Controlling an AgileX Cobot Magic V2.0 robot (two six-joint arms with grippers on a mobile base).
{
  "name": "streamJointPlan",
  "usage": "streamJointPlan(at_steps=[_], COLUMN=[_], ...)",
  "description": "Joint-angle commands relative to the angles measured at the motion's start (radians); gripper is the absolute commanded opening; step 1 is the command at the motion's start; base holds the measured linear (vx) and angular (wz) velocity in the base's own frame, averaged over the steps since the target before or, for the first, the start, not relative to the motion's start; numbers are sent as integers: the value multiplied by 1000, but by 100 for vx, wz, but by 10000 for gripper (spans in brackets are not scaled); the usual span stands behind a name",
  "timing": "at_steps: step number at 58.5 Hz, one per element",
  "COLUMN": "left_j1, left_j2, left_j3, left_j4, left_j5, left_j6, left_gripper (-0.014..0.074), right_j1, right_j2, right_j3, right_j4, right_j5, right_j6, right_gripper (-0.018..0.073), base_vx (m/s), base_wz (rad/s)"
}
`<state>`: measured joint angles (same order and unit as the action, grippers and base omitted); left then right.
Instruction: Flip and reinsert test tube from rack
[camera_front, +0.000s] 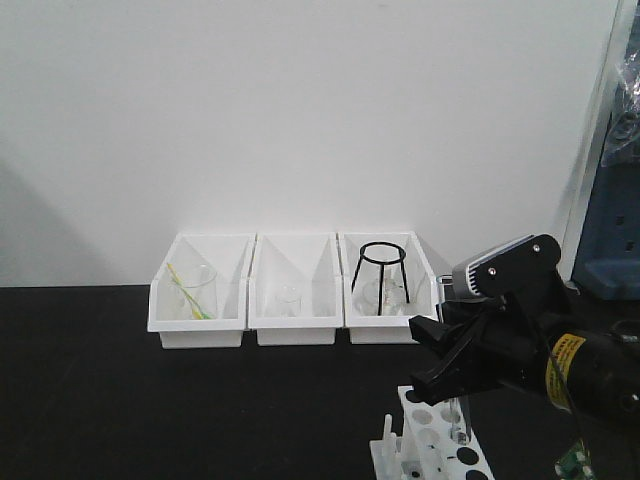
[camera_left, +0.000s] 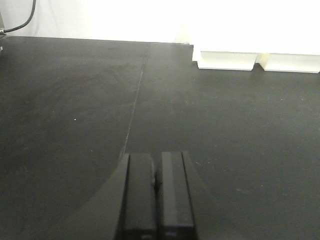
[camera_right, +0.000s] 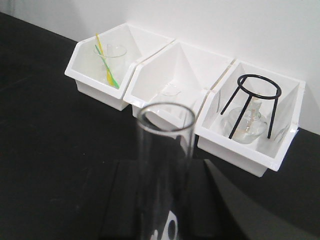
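Tabletop (camera_front: 120, 400) of black, with 3 white bins (camera_front: 295, 330) along the back wall, none of them part of the job. Right arm (camera_front: 590, 375) low at the near right corner, leaning over the rack (camera_front: 430, 450). Right gripper (camera_right: 165, 200) closed against the glass on both sides, pinching the tube (camera_right: 165, 150). Tube upright, open mouth up, lower end just above or perhaps partly inside a rack hole; impossible to tell which from either view. Left gripper (camera_left: 157, 200) pressed together on nothing, hovering over the table, with no rack in its view.

Judged progress: grasp done, pull-out at most begun. Left to do: lifting clear, turning the tube mouth-down, lowering it back into a hole, letting go. Probably early, then, with the flip itself not yet started.
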<state>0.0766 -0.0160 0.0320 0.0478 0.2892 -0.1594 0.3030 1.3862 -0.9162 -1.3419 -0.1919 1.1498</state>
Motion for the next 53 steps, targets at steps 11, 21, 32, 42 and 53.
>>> streamJointPlan(at_steps=[11, 21, 32, 42, 53], left_j1=[-7, -7, -7, -7, -7], left_j2=[-11, -11, -11, -11, -11], left_j3=[0, 0, 0, 0, 0], left_j4=[-4, -4, -4, -4, -4], left_j5=[-87, -87, -87, -87, -87], left_j6=[0, 0, 0, 0, 0], left_gripper=[-6, -6, -6, -6, -6], right_j1=[-3, -3, -3, -3, 1], right_j2=[-31, -31, -31, -32, -49], right_j3=[-30, -30, -30, -30, -30], right_j4=[14, 56, 498, 947, 1391], right_j5=[-24, 4, 29, 19, -33], right_j6=[-29, -70, -510, -1016, -1382], right_gripper=[8, 8, 8, 8, 8], base_vx=[0, 0, 0, 0, 0], base_wz=[0, 0, 0, 0, 0])
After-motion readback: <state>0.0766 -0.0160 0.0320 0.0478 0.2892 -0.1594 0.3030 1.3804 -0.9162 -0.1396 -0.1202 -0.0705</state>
